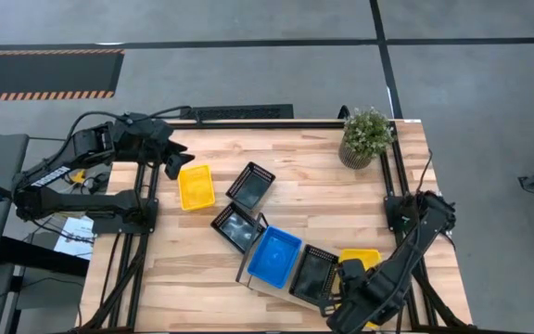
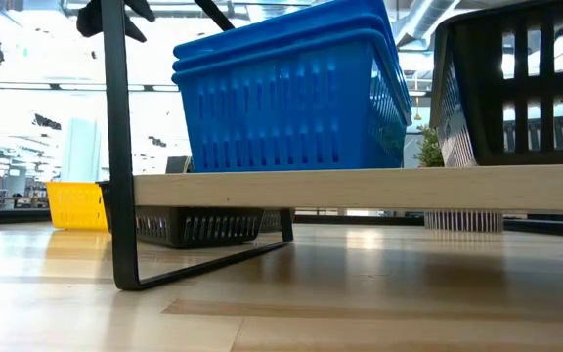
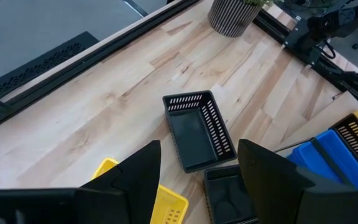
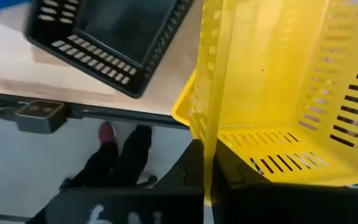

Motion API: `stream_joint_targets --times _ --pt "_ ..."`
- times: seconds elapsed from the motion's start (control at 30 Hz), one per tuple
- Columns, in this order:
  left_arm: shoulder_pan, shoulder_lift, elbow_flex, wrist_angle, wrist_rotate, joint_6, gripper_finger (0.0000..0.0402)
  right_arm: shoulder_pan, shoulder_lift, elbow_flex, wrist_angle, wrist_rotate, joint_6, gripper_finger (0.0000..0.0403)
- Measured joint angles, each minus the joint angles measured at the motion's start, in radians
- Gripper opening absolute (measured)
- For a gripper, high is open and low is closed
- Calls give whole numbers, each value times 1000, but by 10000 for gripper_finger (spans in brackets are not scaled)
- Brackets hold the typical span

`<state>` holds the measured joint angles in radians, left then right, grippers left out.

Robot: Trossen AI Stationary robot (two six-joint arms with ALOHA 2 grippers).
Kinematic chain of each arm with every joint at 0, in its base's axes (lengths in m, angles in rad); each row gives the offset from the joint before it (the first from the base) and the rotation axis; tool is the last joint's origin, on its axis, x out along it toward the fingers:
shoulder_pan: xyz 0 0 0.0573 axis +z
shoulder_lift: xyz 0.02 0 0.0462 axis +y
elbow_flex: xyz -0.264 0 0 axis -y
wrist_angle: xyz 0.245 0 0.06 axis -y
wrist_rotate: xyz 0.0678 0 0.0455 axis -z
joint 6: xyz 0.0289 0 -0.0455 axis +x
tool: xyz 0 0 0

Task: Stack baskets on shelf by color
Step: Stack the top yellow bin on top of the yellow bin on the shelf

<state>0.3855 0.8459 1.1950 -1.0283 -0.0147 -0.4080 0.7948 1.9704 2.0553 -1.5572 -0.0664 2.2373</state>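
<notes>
R gripper [image 4: 207,180] clamped a yellow basket [image 4: 278,87] beside the shelf [image 2: 360,188].
L gripper [image 3: 197,180] was open above another yellow basket [image 1: 196,186], w/ blue stack [image 1: 273,255] on shelf.

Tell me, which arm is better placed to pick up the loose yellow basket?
Left. The left gripper is open beside the loose yellow basket, while the right gripper is shut on another yellow basket near the shelf.
</notes>
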Motion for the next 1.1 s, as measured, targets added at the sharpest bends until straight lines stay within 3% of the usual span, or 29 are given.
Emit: stream_joint_targets --times 0.7,1.1 --pt "0 5 0 -14 0 0 202 -5 48 -1 22 -69 -17 14" --pt "0 5 0 -14 0 2 202 -5 48 -1 34 -71 -44 80"
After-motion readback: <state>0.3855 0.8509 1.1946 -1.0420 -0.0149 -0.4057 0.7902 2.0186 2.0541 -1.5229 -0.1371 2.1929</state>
